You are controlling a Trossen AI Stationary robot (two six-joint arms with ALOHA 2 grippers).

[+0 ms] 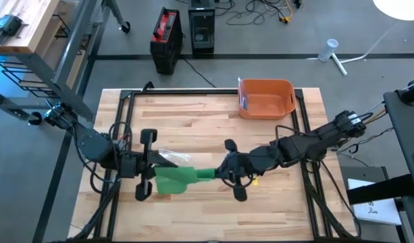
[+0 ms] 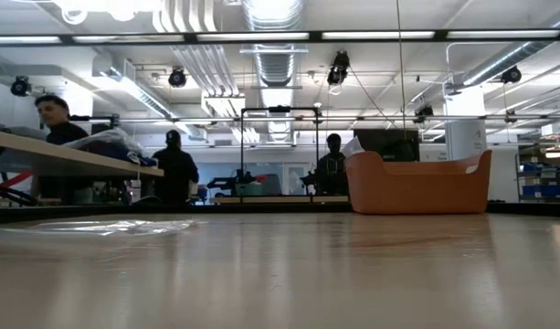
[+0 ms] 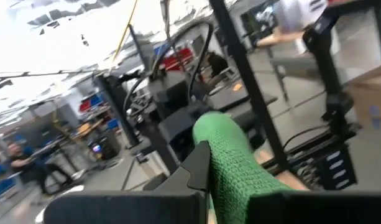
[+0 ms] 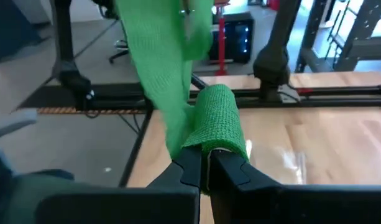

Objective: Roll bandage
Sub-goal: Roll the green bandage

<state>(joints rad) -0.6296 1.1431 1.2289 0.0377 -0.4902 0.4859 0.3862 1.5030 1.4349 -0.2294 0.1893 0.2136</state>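
Note:
A green bandage (image 1: 173, 179) hangs above the table's near middle, between my two grippers. Its loose end is wide and flat beside my left gripper (image 1: 154, 171), which is shut on it. The strip (image 4: 165, 62) narrows toward a wound roll (image 4: 218, 115), on which my right gripper (image 1: 218, 174) is shut. In the left wrist view the strip (image 3: 237, 158) runs away from my fingers toward the right arm. The low view shows neither gripper nor the bandage. My left gripper pinches the bandage's wide loose end (image 3: 230, 186) between its fingers, coming level from the table's left. One finger (image 3: 198, 167) shows beside the cloth; the cloth covers the other. The end is lifted clear of the table. My right gripper pinches the roll's near end (image 4: 210, 149) between its two fingertips (image 4: 190, 163), coming from the table's right and slanting slightly down. The roll sticks out beyond the fingers, clear of the table. The strip leaves it toward my left gripper.
An orange bin (image 1: 265, 98) stands at the table's far right. A clear plastic wrapper (image 1: 171, 158) lies on the wood just beyond the bandage, and a small yellow piece (image 1: 254, 181) is on the right gripper. A black frame (image 1: 193, 92) edges the table. People stand in the room behind.

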